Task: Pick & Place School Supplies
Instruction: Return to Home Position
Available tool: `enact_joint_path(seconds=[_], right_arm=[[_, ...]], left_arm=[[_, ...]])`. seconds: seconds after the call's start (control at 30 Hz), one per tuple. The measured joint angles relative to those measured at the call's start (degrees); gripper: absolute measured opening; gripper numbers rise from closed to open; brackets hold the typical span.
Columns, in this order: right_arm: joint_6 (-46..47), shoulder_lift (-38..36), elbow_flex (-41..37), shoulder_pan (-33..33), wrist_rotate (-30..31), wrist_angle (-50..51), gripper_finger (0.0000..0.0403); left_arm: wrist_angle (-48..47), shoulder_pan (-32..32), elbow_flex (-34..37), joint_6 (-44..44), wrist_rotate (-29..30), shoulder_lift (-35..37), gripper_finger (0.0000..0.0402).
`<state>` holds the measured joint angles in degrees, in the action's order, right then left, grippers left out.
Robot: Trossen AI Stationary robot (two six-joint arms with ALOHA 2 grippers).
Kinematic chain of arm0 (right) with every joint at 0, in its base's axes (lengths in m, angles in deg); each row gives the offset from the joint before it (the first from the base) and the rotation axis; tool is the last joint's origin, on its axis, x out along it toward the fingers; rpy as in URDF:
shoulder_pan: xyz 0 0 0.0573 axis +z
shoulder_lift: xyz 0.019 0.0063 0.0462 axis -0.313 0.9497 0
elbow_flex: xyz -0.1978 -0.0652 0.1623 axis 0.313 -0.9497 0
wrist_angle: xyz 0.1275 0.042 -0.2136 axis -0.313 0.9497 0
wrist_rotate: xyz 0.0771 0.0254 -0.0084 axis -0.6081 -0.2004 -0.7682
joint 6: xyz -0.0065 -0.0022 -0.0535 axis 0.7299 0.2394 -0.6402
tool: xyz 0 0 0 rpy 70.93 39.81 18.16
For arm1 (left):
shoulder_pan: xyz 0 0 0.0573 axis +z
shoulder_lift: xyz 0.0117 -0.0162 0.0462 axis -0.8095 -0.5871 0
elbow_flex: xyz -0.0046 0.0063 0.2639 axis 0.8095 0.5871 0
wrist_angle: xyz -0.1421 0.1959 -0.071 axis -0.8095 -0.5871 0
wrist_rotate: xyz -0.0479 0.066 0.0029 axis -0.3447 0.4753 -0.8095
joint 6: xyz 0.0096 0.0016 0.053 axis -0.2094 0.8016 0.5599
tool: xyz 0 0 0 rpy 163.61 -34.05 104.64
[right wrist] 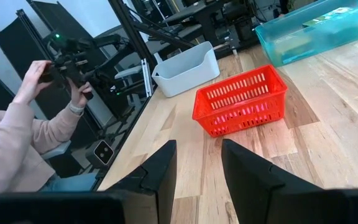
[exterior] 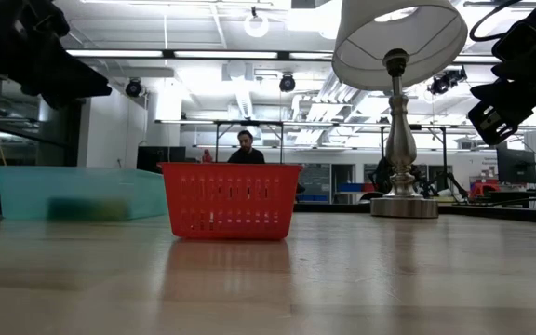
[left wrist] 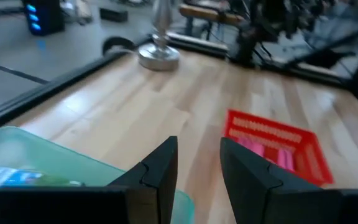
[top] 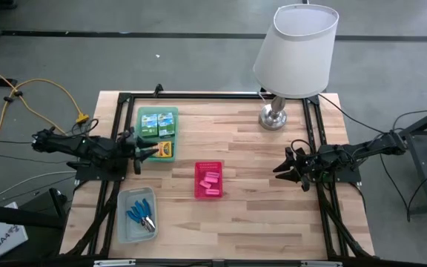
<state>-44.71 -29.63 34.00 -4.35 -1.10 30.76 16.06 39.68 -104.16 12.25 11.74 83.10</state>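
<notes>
- Pink erasers lie inside the red basket. The basket stands on the surface between the 2 end effectors, well apart from both.
- Green boxes sit in the green tray, just ahead and to one side of the left end effector. A yellow-and-green box lies at the tray's nearer end, just beside its fingertips.
- Blue-handled scissors rest in the clear bin, near the left end effector on its other side from the tray.
- The left end effector hangs at its own edge of the surface, released and empty. Its wrist view shows the 2 fingers parted with nothing between them.
- The right end effector hangs at the opposite edge facing the basket, likewise released and empty, with a clear gap between its fingers.
- The erasers look done with, and both arms appear to be settling into their rest pose, so the step in hand is the return home rather than a pick.
- Any further pick would most likely fall to the left arm, which is closest to the boxes and scissors. It would need to rise over the tray wall or bin rim before reaching down.
- A lamp stands near the right end effector, off to one side, and its shade overhangs that corner. A swing that way risks a knock.
- A person sits beyond the table's edge, hands raised on a dark device and apart from the surface.
</notes>
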Motion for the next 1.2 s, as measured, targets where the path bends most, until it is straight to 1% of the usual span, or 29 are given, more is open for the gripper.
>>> enact_joint_path(seconds=[0.1,0.23,0.5,0.57,0.63,0.8,0.97,1.1,1.2], right_arm=[[0.0,0.0,0.0,0.0,0.0,0.0,0.0119],[0.0,0.0,0.0,0.0,0.0,0.0,0.0119],[0.0,0.0,0.0,0.0,0.0,0.0,0.0119],[0.0,0.0,0.0,0.0,0.0,0.0,0.0119],[0.0,0.0,0.0,0.0,0.0,0.0,0.0119],[0.0,0.0,0.0,0.0,0.0,0.0,0.0119],[0.0,0.0,0.0,0.0,0.0,0.0,0.0119],[0.0,0.0,0.0,0.0,0.0,0.0,0.0119],[0.0,0.0,0.0,0.0,0.0,0.0,0.0119]], left_arm=[[2.4,0.0,1.7,1.3,1.9,1.2,0.0116],[5.4,0.0,3.4,3.0,1.7,1.6,0.0116],[6.2,0.0,4.9,3.2,-8.0,1.5,0.0116],[6.1,0.0,5.2,3.2,-9.7,1.5,0.0116],[6.3,0.0,5.7,3.2,-10.8,1.5,0.0116],[7.1,0.0,6.6,3.2,-11.1,1.5,0.0116],[10.9,1.1,9.0,3.2,-11.6,1.5,0.0116],[17.1,2.9,11.4,3.8,-14.8,1.4,0.0116],[18.4,4.8,12.0,4.6,-17.9,0.9,0.0116]])
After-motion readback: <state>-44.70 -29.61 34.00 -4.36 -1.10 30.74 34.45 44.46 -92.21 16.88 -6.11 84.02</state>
